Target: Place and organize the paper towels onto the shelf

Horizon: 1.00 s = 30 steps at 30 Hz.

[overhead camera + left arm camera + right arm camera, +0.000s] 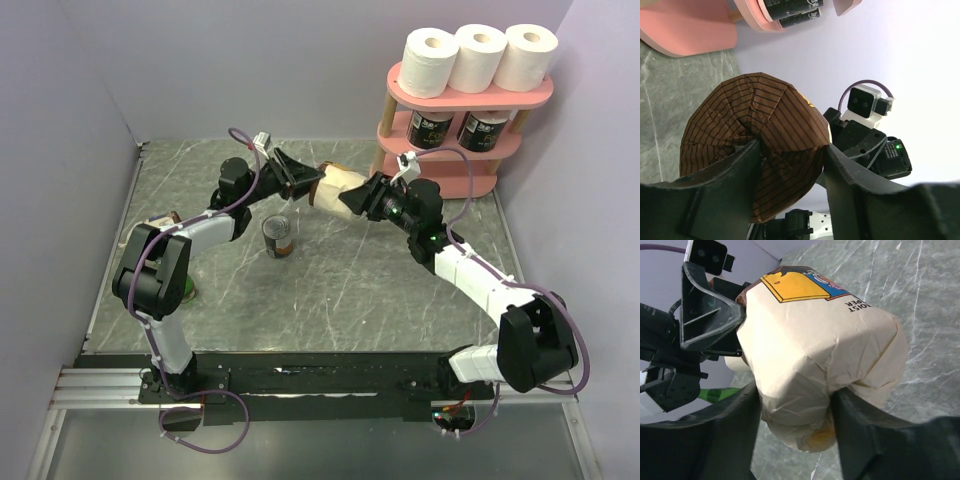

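The wrapped roll (820, 355) carries upside-down print, only partly legible: "MOIST" above "PER".

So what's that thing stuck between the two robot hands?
A wrapped paper towel roll, cream with a brown end. The left gripper pinches one end and the right gripper the other, seen in the top view.

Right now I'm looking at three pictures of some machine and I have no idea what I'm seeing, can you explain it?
These are two robot arms bolted to a table. One picture looks down from above; the other two come from cameras on each wrist. Between them, the left gripper and right gripper both hold a wrapped roll, cream with a brown striped end. A small can stands on the table. At the back is a pink shelf with three white rolls on top and two black cans below.
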Available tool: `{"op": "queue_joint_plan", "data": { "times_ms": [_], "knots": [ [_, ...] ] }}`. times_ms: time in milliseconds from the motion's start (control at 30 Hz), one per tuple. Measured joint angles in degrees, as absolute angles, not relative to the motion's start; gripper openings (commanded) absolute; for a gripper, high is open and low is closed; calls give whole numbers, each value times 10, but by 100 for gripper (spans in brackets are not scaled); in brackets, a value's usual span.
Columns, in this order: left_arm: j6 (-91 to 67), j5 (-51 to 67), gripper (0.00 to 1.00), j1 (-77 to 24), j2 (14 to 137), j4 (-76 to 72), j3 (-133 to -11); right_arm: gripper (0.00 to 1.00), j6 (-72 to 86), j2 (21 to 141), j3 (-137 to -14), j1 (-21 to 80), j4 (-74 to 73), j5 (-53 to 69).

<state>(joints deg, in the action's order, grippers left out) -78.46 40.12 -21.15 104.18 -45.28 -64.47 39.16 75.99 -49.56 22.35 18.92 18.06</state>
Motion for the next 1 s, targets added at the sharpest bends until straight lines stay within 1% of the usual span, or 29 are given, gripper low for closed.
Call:
{"op": "queue_joint_plan", "data": {
  "times_ms": [100,133,233,367,433,533,667,767,800,900,1000],
  "knots": [
    [-773,400,64,-212,1042,-445,-645,44,390,760,-496,223,189,180],
    [-769,399,68,-212,1042,-441,-645,43,387,760,-496,224,188,180],
    [-752,397,75,-215,1040,-419,-646,43,375,756,-495,224,174,173],
    [-719,398,81,-218,1038,-372,-665,45,344,734,-495,225,122,142],
    [-693,397,84,-217,1038,-328,-691,45,313,713,-500,225,72,114],
    [-645,391,86,-207,1028,-257,-739,46,256,691,-520,222,-24,58],
    [-559,369,91,-182,1004,-143,-810,47,188,691,-558,199,-135,-9],
    [-478,333,99,-165,983,-45,-865,48,145,714,-594,168,-210,-58],
    [-451,317,97,-161,976,-12,-880,48,132,726,-606,158,-229,-73],
    [-387,268,96,-159,946,74,-896,50,102,766,-636,133,-276,-104],
    [-334,209,96,-159,900,147,-879,51,80,808,-654,116,-312,-132]
  ]
}}
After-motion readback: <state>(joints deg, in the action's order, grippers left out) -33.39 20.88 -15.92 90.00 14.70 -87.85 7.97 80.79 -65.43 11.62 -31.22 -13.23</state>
